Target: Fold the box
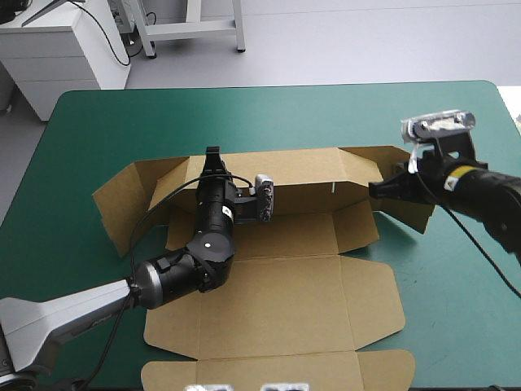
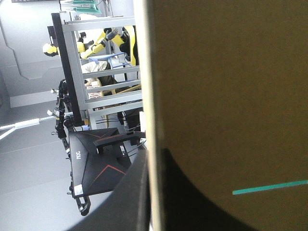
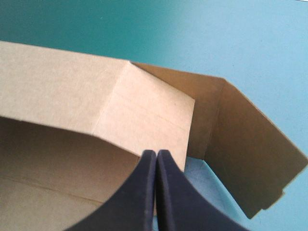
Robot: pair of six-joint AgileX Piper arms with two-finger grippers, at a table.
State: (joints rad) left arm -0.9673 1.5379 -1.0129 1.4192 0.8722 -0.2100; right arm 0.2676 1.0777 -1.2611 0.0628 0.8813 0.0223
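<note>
left hand point(image 1: 213, 153) pinching box point(image 1: 285, 281) wall, near flap cropped

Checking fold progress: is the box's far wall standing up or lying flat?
Standing up. On the box, the far wall stands upright, the left gripper pinching its top edge.

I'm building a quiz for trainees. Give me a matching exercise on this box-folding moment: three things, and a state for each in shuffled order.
Things: 1 left pincer; 2 right pincer; 3 box's near panel.
States: A lies flat on the table; B shut, at the far wall's right end; C shut on the far wall's top edge.
Pairs: 1-C, 2-B, 3-A.
</note>
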